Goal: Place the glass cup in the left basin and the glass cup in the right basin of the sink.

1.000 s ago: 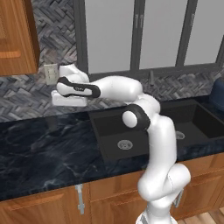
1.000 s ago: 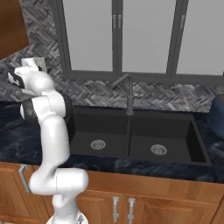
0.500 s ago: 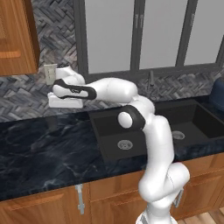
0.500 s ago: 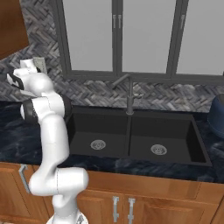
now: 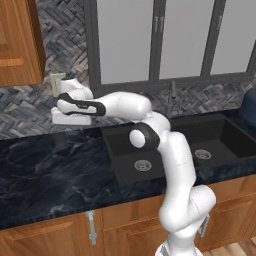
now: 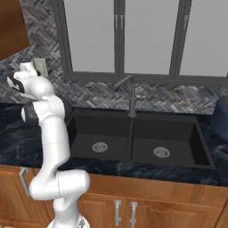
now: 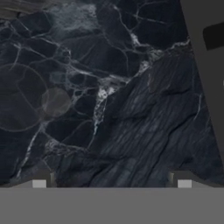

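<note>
In the hand view a clear glass cup [image 7: 26,98] stands on the dark marble counter [image 7: 131,109], seen from above as a faint ring at the left, well off the line between my fingertips. My gripper [image 7: 111,183] is open and holds nothing. From the left base view, the gripper [image 5: 70,121] hangs over the counter left of the sink [image 5: 125,131], near the back wall. The black left basin [image 5: 142,157] and right basin [image 5: 212,145] hold nothing but their steel drains. The right base view shows both, the left basin [image 6: 100,131] and the right basin [image 6: 162,136].
A dark faucet [image 6: 131,95] rises behind the sink's divider. A blue rounded object [image 6: 221,118] sits on the counter at the far right. A wooden wall cabinet [image 5: 20,40] hangs at the upper left, and a wall outlet [image 5: 56,82] is just behind the hand.
The hand has shifted slightly further left over the counter. The jaws stayed open.
</note>
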You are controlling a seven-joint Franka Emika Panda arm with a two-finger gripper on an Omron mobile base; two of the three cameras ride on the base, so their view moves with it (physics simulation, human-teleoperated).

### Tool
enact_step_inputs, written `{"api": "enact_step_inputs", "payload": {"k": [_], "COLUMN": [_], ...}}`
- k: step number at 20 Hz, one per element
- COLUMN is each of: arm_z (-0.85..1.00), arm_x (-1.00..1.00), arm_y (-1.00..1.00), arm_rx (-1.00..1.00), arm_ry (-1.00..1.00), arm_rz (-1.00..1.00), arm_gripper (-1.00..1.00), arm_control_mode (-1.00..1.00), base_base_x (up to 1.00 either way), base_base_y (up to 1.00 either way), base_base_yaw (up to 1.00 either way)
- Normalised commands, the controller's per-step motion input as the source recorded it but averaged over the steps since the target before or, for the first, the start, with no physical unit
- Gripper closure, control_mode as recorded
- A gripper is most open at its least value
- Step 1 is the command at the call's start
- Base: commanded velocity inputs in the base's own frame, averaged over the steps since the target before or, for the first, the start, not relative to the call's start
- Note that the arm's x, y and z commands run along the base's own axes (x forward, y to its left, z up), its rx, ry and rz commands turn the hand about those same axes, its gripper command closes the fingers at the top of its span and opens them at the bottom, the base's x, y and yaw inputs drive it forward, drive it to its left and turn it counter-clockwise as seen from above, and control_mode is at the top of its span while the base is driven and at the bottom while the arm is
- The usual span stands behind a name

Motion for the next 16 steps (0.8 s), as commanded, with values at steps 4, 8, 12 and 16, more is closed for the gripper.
{"api": "enact_step_inputs", "payload": {"k": [4,8,12,16], "arm_z": [-0.05,-0.01,-0.04,-0.07], "arm_x": [0.14,0.14,0.15,0.23], "arm_y": [0.07,0.01,0.11,0.1], "arm_rx": [0.0,0.0,0.0,0.0], "arm_ry": [0.0,0.0,0.0,0.0], "arm_rz": [0.0,0.0,0.0,0.0], "arm_gripper": [-1.0,-1.0,-1.0,-1.0], "arm_control_mode": [-1.0,-1.0,-1.0,-1.0], "base_base_x": [0.0,0.0,0.0,0.0], "base_base_y": [0.0,0.0,0.0,0.0], "base_base_yaw": [0.0,0.0,0.0,0.0]}}
